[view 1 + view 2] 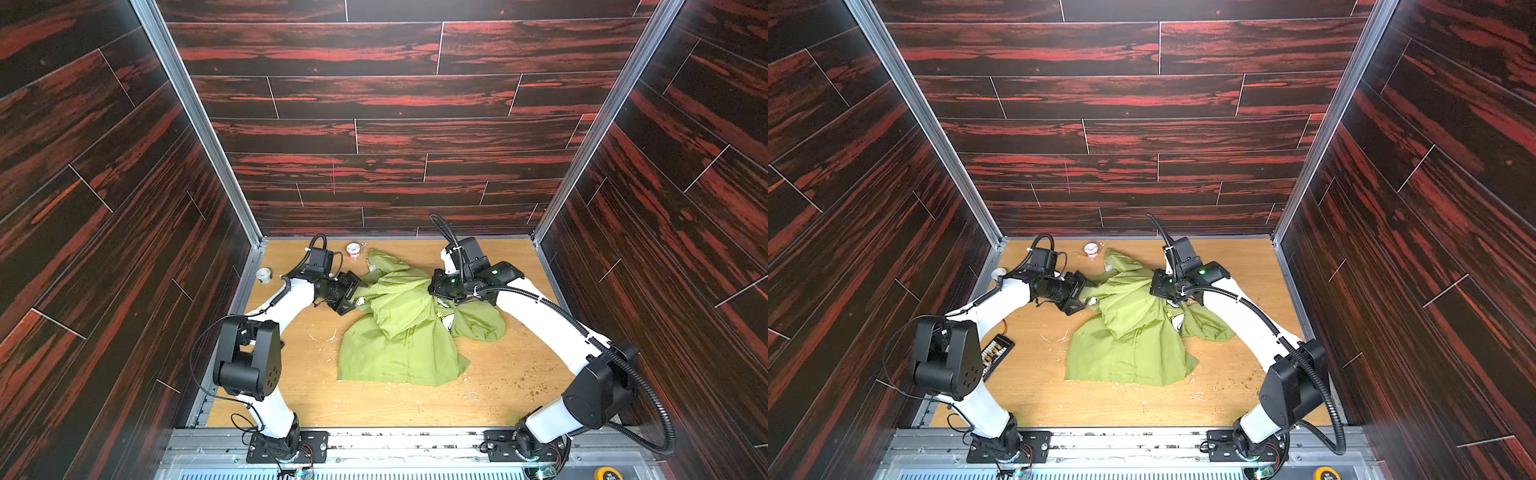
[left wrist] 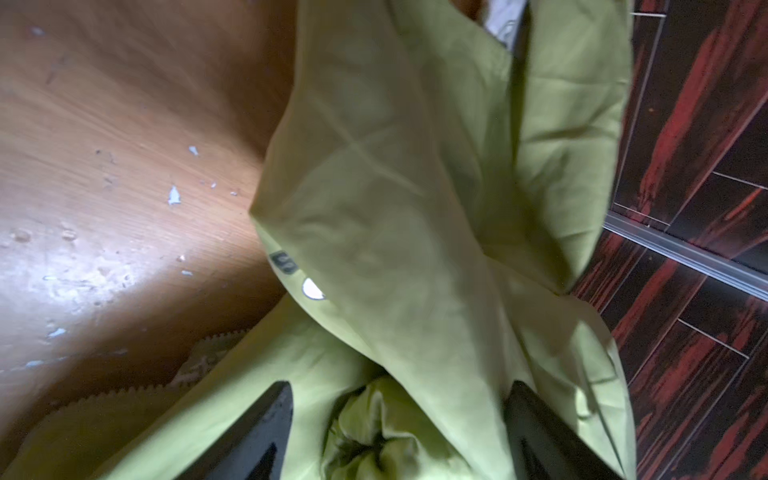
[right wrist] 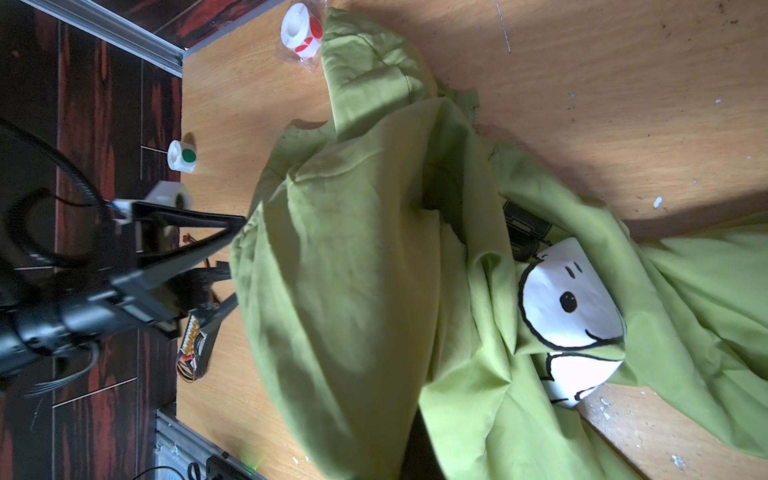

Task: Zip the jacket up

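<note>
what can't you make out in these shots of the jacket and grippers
zipper: not clear in any view; folds of the jacket cover it, so how far it is closed is unknown
right gripper: jaws hidden under its own wrist in both top views, under fabric in the right wrist view
dog print: partly folded under
dark label: blurred, unreadable in the left wrist view

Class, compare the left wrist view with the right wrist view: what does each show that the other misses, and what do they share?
Left wrist only: a pale, zigzag-edged strip at the green fabric's edge. Right wrist only: the dog's face print, a red-dot sticker roll and a green-dot sticker roll. Both: the jacket, the wooden table and the left gripper, its fingers spread at the jacket.
</note>
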Controlling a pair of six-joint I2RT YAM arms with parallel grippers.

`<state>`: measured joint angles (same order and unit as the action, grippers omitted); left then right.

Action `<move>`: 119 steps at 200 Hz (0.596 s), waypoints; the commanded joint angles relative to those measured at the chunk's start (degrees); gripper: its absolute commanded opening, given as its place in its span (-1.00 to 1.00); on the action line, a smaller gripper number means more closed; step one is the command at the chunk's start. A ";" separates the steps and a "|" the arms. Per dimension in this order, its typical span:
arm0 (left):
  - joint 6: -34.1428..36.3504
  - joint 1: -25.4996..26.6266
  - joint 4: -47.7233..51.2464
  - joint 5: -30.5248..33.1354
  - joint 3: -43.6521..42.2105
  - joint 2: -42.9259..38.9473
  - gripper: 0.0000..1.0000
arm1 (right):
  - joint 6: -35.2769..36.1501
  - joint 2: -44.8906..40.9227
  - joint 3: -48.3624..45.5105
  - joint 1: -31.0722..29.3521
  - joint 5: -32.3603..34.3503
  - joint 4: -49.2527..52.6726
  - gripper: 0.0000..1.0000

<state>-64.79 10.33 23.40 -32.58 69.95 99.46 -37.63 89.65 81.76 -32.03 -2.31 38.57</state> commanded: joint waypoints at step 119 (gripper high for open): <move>14.05 -1.63 4.98 6.89 39.88 4.35 -1.00 | 5.70 -1.89 12.69 0.13 -7.54 3.39 -1.00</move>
<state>-56.31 9.23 24.27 -29.02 100.12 109.80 -34.70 89.65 88.88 -32.01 -5.74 40.69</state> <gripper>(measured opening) 0.065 0.048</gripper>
